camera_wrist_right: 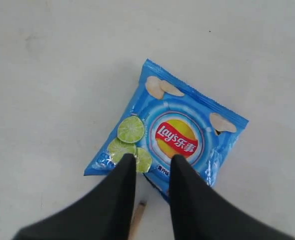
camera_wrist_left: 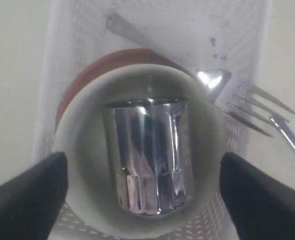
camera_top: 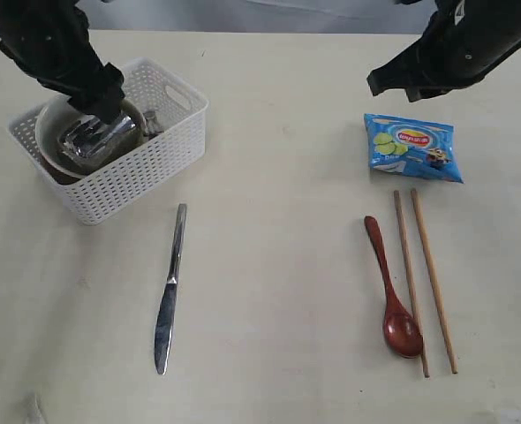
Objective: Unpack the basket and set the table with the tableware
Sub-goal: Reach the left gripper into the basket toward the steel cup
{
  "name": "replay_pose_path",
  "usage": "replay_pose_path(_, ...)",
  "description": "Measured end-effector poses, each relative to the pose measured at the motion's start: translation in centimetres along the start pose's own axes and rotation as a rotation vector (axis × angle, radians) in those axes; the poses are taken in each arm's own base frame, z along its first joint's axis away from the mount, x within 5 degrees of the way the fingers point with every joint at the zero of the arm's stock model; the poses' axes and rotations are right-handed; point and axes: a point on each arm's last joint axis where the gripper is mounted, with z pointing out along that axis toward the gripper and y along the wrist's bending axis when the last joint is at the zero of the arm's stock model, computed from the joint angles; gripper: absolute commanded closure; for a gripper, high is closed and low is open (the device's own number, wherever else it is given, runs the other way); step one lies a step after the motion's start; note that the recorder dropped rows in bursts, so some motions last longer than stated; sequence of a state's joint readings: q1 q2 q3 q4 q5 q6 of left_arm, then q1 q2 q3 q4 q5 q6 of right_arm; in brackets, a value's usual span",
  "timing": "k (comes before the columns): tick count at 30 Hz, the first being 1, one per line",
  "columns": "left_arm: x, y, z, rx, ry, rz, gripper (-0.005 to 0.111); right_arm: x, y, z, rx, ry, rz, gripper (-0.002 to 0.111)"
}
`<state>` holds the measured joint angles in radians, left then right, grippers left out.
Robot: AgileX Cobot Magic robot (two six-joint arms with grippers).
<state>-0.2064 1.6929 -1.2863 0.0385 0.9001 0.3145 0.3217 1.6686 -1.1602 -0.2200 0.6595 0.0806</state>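
Tableware is split between the table (camera_top: 278,265) and the basket (camera_top: 137,181). Nearest, on the left, the steel knife (camera_top: 169,291) lies flat with its blade toward the near edge. On the near right lie the red-brown spoon (camera_top: 391,287) and, just beside it, two wooden chopsticks (camera_top: 434,283), all roughly parallel.

Farther back on the left, the white basket holds the rest. A cream bowl (camera_wrist_left: 82,150) sits on a red-brown plate (camera_wrist_left: 87,75). A shiny steel cup (camera_wrist_left: 147,155) lies on its side inside the bowl, and a fork (camera_wrist_left: 267,112) rests against the basket wall.

The cup looks light and stiff but smooth, so it may slip or roll. A hold across its body, or on its rim, seems best. The bowl is probably heavier and breakable, and its rim is the place to take it. The plate is covered by the bowl. The fork is thin and lies close to the wall, so pinching it looks awkward.

The left tool (camera_wrist_left: 143,165) hangs over the bowl, spread wide, with one finger to each side of the cup and gripping nothing. At the far right, the right tool (camera_wrist_right: 151,159) hovers over the blue packet (camera_top: 412,147). Its fingers are nearly together with a narrow gap, pinching nothing.
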Motion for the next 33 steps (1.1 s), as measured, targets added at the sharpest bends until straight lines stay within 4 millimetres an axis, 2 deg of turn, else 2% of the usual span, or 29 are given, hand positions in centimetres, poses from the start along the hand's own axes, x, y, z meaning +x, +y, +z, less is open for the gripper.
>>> replay_pose_path(5, 0.0, 0.0, 0.1, 0.003, 0.017, -0.007, 0.028, 0.0, 0.1, 0.0, -0.008, 0.001, 0.010, 0.084)
replay_pose_path(24, 0.3, -0.2, 5.4, 0.044, 0.137, -0.003, 0.029, -0.2, 0.2, 0.0, -0.018, -0.019, 0.020, 0.084)
replay_pose_path(33, 0.2, -0.1, 6.8, 0.031, 0.141, -0.001, 0.038, -0.2, 0.2, 0.0, -0.021, -0.021, 0.024, 0.084)
